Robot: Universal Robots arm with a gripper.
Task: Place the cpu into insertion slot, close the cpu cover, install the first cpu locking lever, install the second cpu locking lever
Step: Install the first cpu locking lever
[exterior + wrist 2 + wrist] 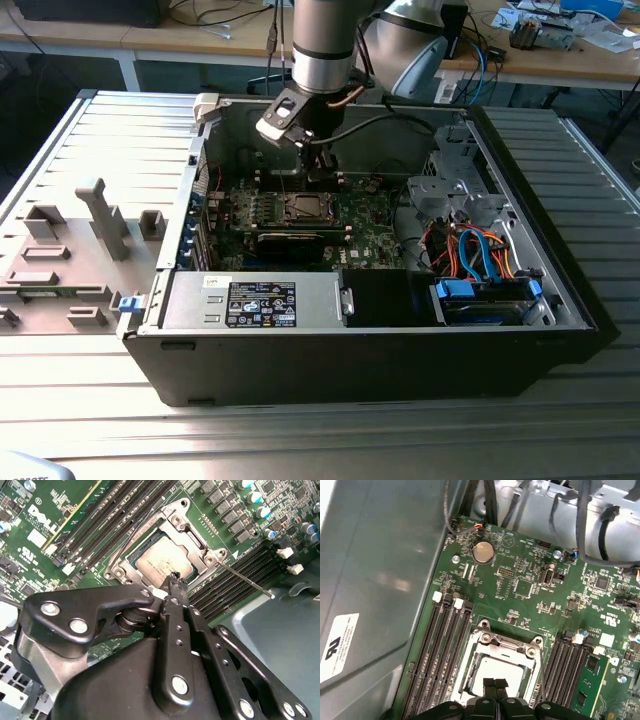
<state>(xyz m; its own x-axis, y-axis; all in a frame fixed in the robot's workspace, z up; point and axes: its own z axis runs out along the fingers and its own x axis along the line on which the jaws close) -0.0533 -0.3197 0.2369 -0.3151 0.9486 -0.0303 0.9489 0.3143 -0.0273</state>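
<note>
Gripper (173, 582) fingertips together over cpu (162, 560), cover down.

Ribbed metal table (90, 380) with long parallel slats, pale grey, glare along the front edge. Open black computer case (380, 350) sits mid-table, reaching toward the right edge. Grey fixture blocks (70, 250) stand by the left edge, several uprights and low holders, a small blue clip (125, 303) near the case. Behind the far edge, wooden workbenches (560, 62) with white legs, cluttered with cables (215, 12) and small hardware (540, 35). Dark floor under the benches. Light is even, overhead, soft reflections on the slats.
</note>
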